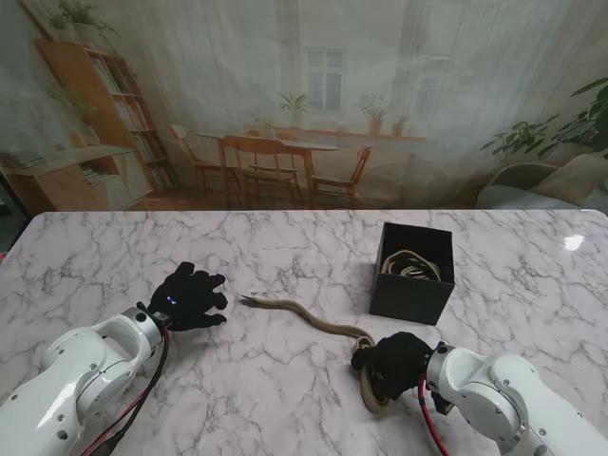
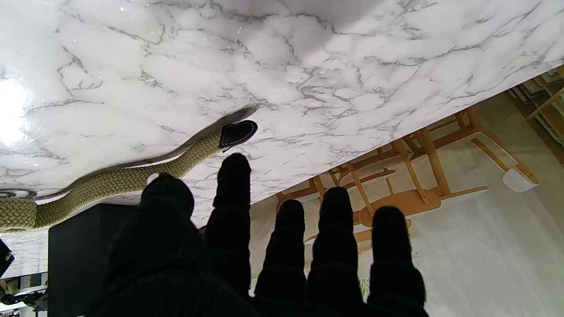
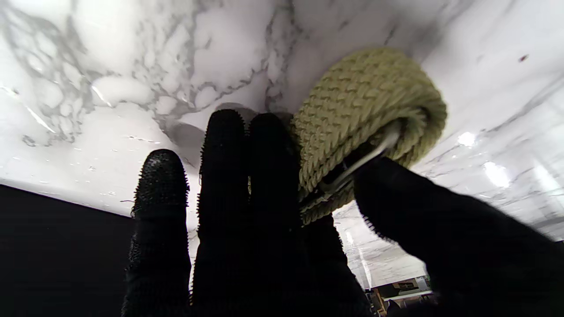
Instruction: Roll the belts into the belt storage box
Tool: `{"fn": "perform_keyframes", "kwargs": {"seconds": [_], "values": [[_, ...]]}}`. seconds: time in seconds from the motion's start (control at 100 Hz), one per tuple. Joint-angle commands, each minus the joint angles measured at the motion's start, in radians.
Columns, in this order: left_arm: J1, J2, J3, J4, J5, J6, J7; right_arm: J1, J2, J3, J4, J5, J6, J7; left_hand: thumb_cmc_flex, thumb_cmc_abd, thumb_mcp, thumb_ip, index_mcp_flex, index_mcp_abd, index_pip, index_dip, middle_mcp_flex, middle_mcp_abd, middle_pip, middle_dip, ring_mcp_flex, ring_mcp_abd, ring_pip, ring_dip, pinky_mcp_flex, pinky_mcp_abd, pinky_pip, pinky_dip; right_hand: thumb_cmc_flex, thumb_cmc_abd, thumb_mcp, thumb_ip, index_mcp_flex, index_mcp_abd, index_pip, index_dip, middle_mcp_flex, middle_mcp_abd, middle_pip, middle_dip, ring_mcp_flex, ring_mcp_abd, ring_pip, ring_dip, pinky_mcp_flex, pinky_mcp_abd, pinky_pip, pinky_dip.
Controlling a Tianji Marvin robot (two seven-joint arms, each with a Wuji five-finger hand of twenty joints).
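Note:
A braided olive belt (image 1: 302, 313) lies across the marble table (image 1: 285, 256), its dark tip (image 2: 237, 133) pointing toward my left hand (image 1: 188, 296). That hand is open with fingers spread, just short of the tip and not touching it. My right hand (image 1: 394, 364) is part open around the belt's buckle end, where the belt is curled into a small roll (image 3: 365, 110) between thumb and fingers. The black belt storage box (image 1: 412, 273) stands a little farther from me than the right hand, with a rolled belt (image 1: 411, 265) inside.
The marble table's far edge meets a printed backdrop of a room (image 1: 304, 104). The box's dark side (image 2: 79, 255) shows in the left wrist view past the belt.

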Motion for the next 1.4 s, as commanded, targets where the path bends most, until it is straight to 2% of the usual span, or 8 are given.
{"fn": "perform_keyframes", "kwargs": {"seconds": [0.0, 0.2, 0.34, 0.5, 0.75, 0.9, 1.16, 1.39], "values": [[0.000, -0.002, 0.002, -0.004, 0.000, 0.004, -0.014, -0.013, 0.003, -0.008, 0.020, -0.010, 0.008, 0.016, -0.021, 0.030, -0.019, -0.007, -0.002, 0.022, -0.013, 0.001, 0.014, 0.016, -0.025, 0.002, 0.002, 0.017, -0.006, 0.001, -0.016, 0.042, -0.031, 0.003, 0.062, -0.058, 0.182, 0.068, 0.003, 0.117, 0.058, 0.046, -0.149, -0.058, -0.303, -0.093, -0.051, -0.080, -0.187, -0.073, 0.008, -0.015, -0.007, -0.013], [-0.002, -0.002, 0.004, -0.003, 0.000, 0.002, -0.014, -0.015, 0.003, -0.009, 0.016, -0.009, 0.018, 0.021, -0.022, 0.030, -0.019, -0.007, -0.003, 0.023, -0.013, 0.001, 0.014, 0.016, -0.025, 0.002, 0.002, 0.016, -0.006, 0.001, -0.016, 0.042, -0.031, 0.003, 0.075, -0.068, 0.186, 0.116, 0.007, 0.116, 0.061, 0.045, -0.151, -0.053, -0.304, -0.093, -0.048, -0.077, -0.186, -0.073, 0.008, -0.010, -0.007, -0.016], [-0.002, -0.002, 0.003, -0.002, 0.000, 0.004, -0.015, -0.012, 0.004, -0.010, 0.010, 0.028, 0.035, 0.052, -0.024, 0.031, -0.019, -0.007, -0.003, 0.022, -0.013, 0.000, 0.014, 0.016, -0.025, 0.002, 0.001, 0.017, -0.006, 0.001, -0.016, 0.043, -0.031, 0.003, -0.049, 0.097, 0.128, 0.093, 0.009, 0.121, 0.039, 0.024, -0.187, -0.003, -0.312, -0.096, -0.075, -0.036, -0.199, -0.079, -0.021, 0.014, -0.016, -0.017], [0.000, -0.002, 0.001, -0.001, 0.000, 0.004, -0.008, -0.004, 0.009, -0.013, 0.002, 0.090, 0.060, 0.103, -0.023, 0.030, -0.019, -0.007, -0.003, 0.021, -0.013, 0.001, 0.014, 0.017, -0.025, 0.002, 0.002, 0.016, -0.006, 0.001, -0.016, 0.041, -0.031, 0.004, -0.225, 0.302, 0.097, 0.241, -0.001, 0.133, 0.002, 0.002, -0.271, 0.064, -0.330, -0.103, -0.132, 0.019, -0.219, -0.090, -0.068, 0.040, -0.037, -0.016], [-0.001, -0.002, 0.000, 0.003, -0.001, 0.004, -0.004, -0.002, 0.009, -0.006, -0.003, 0.071, 0.048, 0.105, -0.023, 0.031, -0.019, -0.007, -0.003, 0.021, -0.014, 0.000, 0.014, 0.016, -0.025, 0.002, 0.002, 0.017, -0.006, 0.001, -0.016, 0.042, -0.031, 0.003, -0.029, 0.086, 0.186, 0.410, 0.014, 0.134, 0.003, 0.023, -0.258, 0.057, -0.326, -0.102, -0.111, 0.005, -0.204, -0.093, -0.021, 0.000, -0.034, -0.017], [-0.003, -0.002, 0.000, 0.006, -0.001, 0.005, -0.001, -0.002, 0.008, -0.003, -0.001, 0.036, 0.030, 0.089, -0.023, 0.032, -0.019, -0.007, -0.004, 0.024, -0.014, 0.000, 0.013, 0.017, -0.026, 0.001, 0.001, 0.017, -0.006, 0.001, -0.016, 0.042, -0.032, 0.003, 0.130, -0.027, 0.186, 0.352, 0.013, 0.134, 0.035, 0.027, -0.234, 0.043, -0.321, -0.100, -0.084, -0.016, -0.195, -0.094, 0.010, -0.022, -0.033, -0.027], [-0.006, -0.002, 0.001, 0.013, -0.001, 0.004, 0.004, 0.009, 0.011, -0.012, 0.011, -0.038, -0.017, 0.064, -0.022, 0.031, -0.019, -0.007, -0.002, 0.021, -0.013, 0.000, 0.013, 0.016, -0.025, 0.002, 0.001, 0.016, -0.006, 0.001, -0.017, 0.043, -0.032, 0.003, 0.346, -0.124, 0.186, -0.023, 0.032, 0.125, 0.135, 0.029, -0.143, -0.033, -0.300, -0.093, -0.001, -0.103, -0.174, -0.095, 0.089, -0.116, -0.019, -0.057], [-0.002, -0.002, -0.002, 0.009, 0.000, 0.003, 0.003, 0.016, 0.009, -0.024, 0.034, -0.104, -0.042, 0.007, -0.023, 0.031, -0.019, -0.007, -0.003, 0.022, -0.014, 0.000, 0.014, 0.017, -0.025, 0.002, 0.001, 0.017, -0.006, 0.001, -0.016, 0.042, -0.032, 0.003, 0.249, -0.071, -0.038, -0.084, 0.087, 0.050, 0.194, 0.054, -0.047, -0.120, -0.275, -0.085, 0.066, -0.180, -0.146, -0.095, 0.149, -0.189, 0.011, -0.065]]}}
